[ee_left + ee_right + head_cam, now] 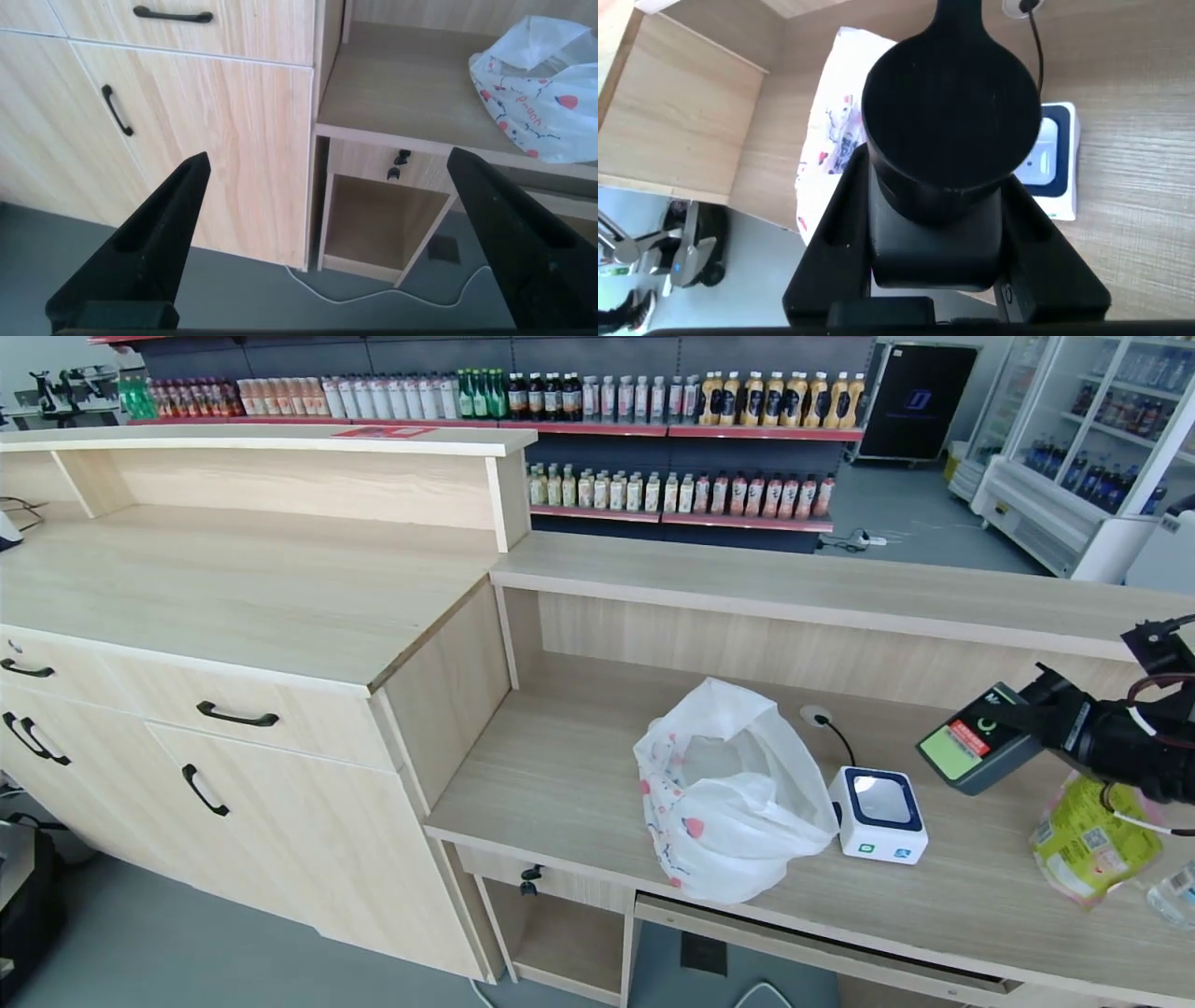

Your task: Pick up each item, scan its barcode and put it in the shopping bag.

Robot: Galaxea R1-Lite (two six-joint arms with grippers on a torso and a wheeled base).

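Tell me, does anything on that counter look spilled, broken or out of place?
Nothing stands out. The shopping bag sits open beside the scanner on the counter, the right gripper holds a dark item above the counter, and a green pouch lies unspilled at the right.

The right arm [1134, 747] extends in from the right edge. The right gripper [1044, 714] is clamped on a dark container [976, 742], held aloft. The left gripper [329, 159] is held high at near left, its fingers [159, 243] spread wide, holding nothing.
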